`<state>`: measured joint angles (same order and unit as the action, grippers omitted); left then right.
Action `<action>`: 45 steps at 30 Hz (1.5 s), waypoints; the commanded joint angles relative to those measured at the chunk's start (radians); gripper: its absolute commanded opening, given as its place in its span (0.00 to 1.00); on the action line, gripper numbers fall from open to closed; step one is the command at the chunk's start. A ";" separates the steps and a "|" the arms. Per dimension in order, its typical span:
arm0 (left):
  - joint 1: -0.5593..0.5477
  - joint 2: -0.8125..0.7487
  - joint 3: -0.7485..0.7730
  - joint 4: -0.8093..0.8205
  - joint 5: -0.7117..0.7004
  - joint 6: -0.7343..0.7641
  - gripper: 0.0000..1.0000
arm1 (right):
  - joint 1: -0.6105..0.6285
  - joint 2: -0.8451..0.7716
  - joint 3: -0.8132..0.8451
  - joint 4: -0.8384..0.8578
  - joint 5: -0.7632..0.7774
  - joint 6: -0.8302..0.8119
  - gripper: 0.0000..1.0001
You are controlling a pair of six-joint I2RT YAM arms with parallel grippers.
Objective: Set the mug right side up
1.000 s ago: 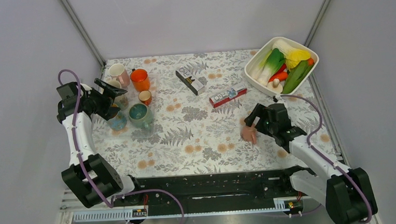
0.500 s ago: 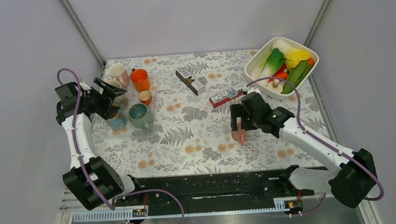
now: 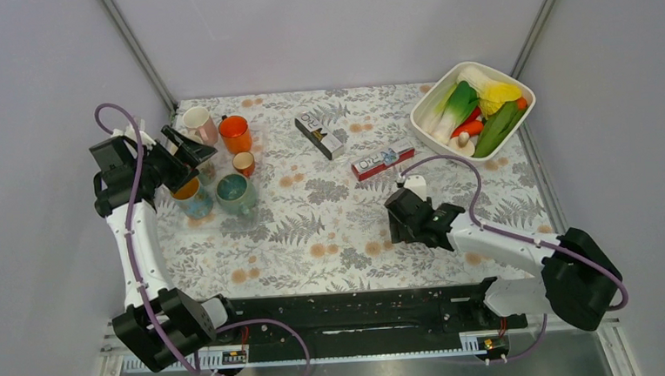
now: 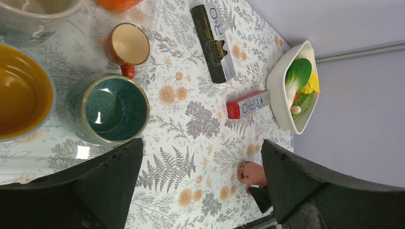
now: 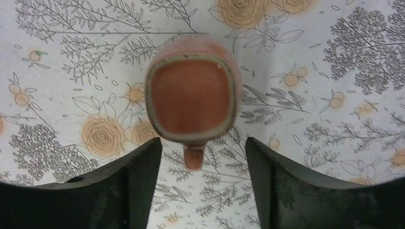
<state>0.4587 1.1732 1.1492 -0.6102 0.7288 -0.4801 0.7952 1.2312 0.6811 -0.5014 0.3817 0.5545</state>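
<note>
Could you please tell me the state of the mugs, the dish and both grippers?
pink mug: apparently upside down, flat base up, not gripped.
green mug: upright, empty.
small brown cup: upright, empty.
yellow-lined mug: upright, empty.
orange mug: upright.
cream mug: upright.
white dish: full of vegetables.
left gripper: open, holding nothing.
right gripper: open above the pink mug, not touching it.
</note>
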 commanded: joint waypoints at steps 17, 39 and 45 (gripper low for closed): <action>-0.382 -0.024 0.071 -0.028 0.166 0.241 0.90 | 0.004 -0.133 -0.030 0.624 -0.357 -0.070 0.00; -0.779 0.021 0.116 0.302 0.271 -0.052 0.79 | -0.034 -0.169 0.133 1.097 -0.689 0.379 0.00; -0.804 0.018 0.114 0.426 0.243 -0.136 0.51 | -0.033 -0.135 0.129 1.130 -0.707 0.397 0.00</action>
<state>-0.3336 1.1954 1.2533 -0.3351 0.9985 -0.5358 0.7654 1.0836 0.7639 0.5045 -0.2829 0.9192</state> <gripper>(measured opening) 0.564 0.218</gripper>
